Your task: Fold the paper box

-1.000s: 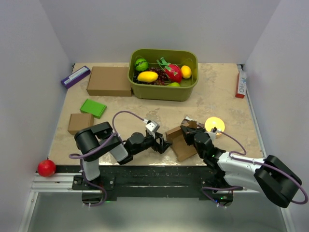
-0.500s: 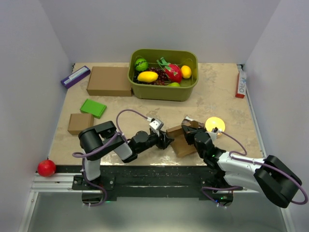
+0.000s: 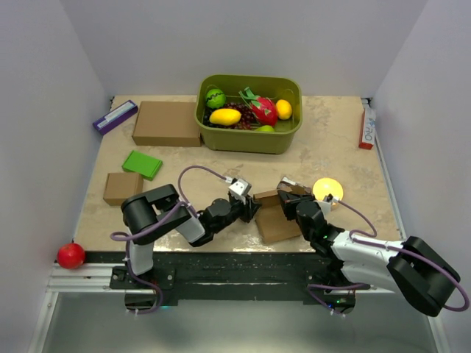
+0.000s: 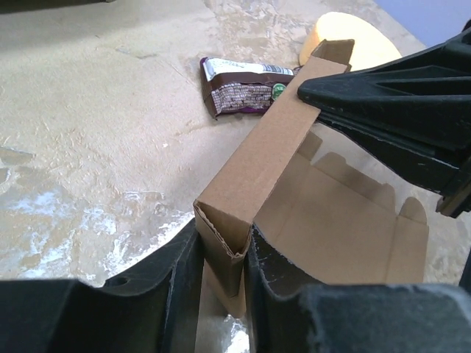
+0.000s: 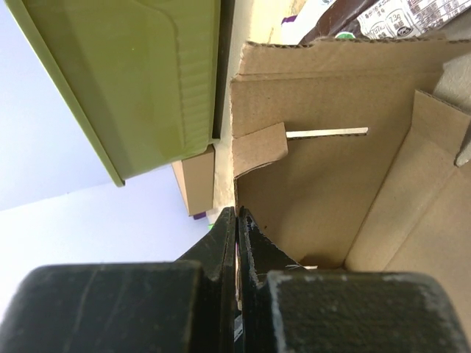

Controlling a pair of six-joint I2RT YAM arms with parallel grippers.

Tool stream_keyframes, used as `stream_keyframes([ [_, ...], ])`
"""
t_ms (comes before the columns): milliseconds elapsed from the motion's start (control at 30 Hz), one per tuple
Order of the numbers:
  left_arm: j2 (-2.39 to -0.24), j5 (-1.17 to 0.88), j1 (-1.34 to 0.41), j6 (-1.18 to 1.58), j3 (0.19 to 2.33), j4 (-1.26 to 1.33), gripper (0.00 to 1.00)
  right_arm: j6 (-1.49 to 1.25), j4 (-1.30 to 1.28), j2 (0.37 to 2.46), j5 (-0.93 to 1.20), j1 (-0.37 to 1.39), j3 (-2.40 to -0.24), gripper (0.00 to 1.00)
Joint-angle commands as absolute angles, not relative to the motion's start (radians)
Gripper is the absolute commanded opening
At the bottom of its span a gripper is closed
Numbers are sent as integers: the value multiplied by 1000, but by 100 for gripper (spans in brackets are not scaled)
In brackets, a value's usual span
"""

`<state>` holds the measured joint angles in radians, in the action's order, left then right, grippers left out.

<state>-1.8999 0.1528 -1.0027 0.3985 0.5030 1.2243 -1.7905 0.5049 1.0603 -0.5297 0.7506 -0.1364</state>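
Note:
The paper box [image 3: 278, 220] is a flat brown cutout with raised flaps near the table's front edge, between both arms. My left gripper [image 3: 251, 210] reaches in from the left. In the left wrist view the left gripper [image 4: 223, 246] pinches the box's folded-up side wall, with the open panel of the paper box [image 4: 331, 213] lying to the right. My right gripper [image 3: 286, 200] holds the far end of the same wall. In the right wrist view the right gripper [image 5: 235, 215] is shut on the thin edge of the paper box [image 5: 324, 184].
A green bin [image 3: 246, 141] of toy fruit stands behind, with a large brown carton [image 3: 166, 123] to its left. A small carton [image 3: 121, 187] and a green block [image 3: 142, 164] lie at the left. A yellow disc [image 3: 327, 189] and a snack packet [image 4: 243, 92] lie just behind the box.
My left gripper has slid right up to the box and closed its jaws onto the raised side wall. The right gripper has stayed shut in place.

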Motion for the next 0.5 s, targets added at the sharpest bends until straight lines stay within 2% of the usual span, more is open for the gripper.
stream_keyframes([
  [0,-1908,262,-1034,325,578,1214,27,-1761,387,1081,-476,767,-127,0],
  [267,-1934,534,-1121,311,675,993,27,-1759,384,1081,-476,767,-130,0],
  [300,-1924,534,-1121,328,672,985,30,-1763,382,1083,-477,765,-129,0],
  [333,-1916,519,-1121,331,666,986,39,-1766,380,1080,-479,767,-129,0],
  [400,-1885,468,-1120,308,629,1041,47,-1772,380,1077,-480,765,-123,0],
  [433,-1873,431,-1120,307,620,1054,54,-1773,380,1075,-482,765,-123,0],
  [467,-1850,413,-1120,308,606,1064,57,-1772,380,1072,-485,767,-121,0],
])
